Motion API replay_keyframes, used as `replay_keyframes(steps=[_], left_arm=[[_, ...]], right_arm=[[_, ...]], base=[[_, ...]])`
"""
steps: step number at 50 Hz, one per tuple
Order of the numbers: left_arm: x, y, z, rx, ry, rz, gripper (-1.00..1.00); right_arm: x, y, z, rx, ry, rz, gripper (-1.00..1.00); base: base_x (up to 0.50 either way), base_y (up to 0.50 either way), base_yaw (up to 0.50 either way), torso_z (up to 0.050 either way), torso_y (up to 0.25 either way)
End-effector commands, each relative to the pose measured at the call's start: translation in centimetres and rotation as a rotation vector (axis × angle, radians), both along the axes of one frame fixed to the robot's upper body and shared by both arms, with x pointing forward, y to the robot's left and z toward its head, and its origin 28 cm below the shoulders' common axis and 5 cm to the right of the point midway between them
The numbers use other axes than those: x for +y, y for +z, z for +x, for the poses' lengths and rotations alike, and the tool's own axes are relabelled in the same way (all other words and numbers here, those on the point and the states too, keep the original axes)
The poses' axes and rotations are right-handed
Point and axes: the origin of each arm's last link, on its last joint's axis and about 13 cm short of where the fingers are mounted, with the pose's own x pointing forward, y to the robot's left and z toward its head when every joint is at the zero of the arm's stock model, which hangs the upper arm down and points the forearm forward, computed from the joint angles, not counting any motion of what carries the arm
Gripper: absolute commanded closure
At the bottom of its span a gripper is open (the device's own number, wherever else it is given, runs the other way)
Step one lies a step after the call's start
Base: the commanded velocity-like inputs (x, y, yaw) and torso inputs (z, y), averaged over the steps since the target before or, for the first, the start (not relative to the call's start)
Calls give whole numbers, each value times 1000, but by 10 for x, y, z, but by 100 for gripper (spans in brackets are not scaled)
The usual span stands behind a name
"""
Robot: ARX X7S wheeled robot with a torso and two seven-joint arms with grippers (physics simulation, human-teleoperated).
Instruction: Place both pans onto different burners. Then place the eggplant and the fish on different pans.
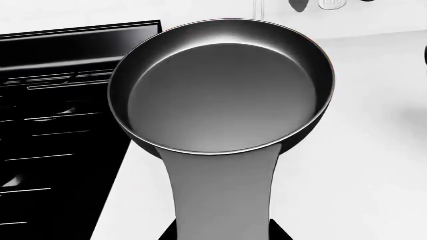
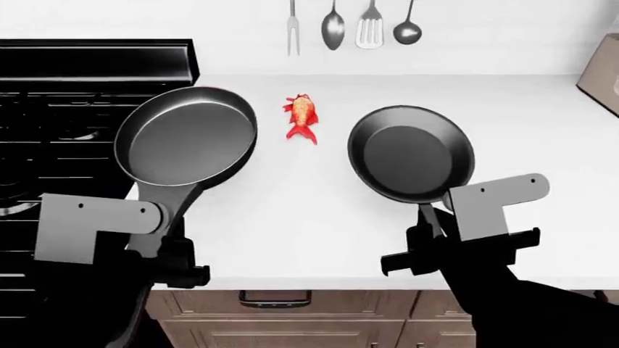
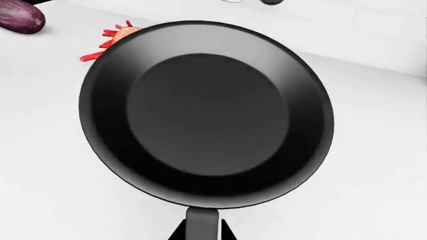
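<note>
Both grippers hold a pan by its handle. Left gripper (image 2: pixel 172 250) is shut tight on the handle of the left pan (image 2: pixel 185 136). That pan is up off the counter (image 2: pixel 290 217), with its bowl partly over the stove (image 2: pixel 68 109) edge and partly over the white counter. Right gripper (image 2: pixel 425 246) is clamped on the handle of the right pan (image 2: pixel 411 154), which sits over the counter, well apart from the stove.

No pan is on a burner (image 2: pixel 48 123) yet, so the first job is not done. The fish (image 2: pixel 303 118) lies on the counter between the two pans, touching neither. The eggplant (image 3: pixel 20 16) shows only in the right wrist view, lying on the counter near the fish. Both still need to go into pans.

I think the left pan has a short way to go. The right pan must cross the counter, past the fish and the other pan. Spoons (image 2: pixel 333 27) hang on the back wall, far from both pans.
</note>
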Motion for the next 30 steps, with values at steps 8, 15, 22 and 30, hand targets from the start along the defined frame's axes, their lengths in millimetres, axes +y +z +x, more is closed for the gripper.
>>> replay_keyframes(steps=[8, 15, 22, 30], left_arm=[[3, 7, 3, -57, 28, -2, 100], [4, 7, 3, -57, 27, -2, 100], [3, 8, 3, -54, 21, -15, 100], [4, 8, 6, -56, 24, -14, 100]], right_arm=[[-3, 8, 2, -105, -38, -34, 100], [-3, 9, 1, -110, -40, -39, 100], [-4, 10, 1, -117, -40, -46, 100], [-4, 10, 1, -116, -37, -37, 100]], base=[[0, 437, 0, 0, 4], [0, 500, 0, 1, 3], [0, 500, 0, 1, 3], [0, 500, 0, 1, 4]])
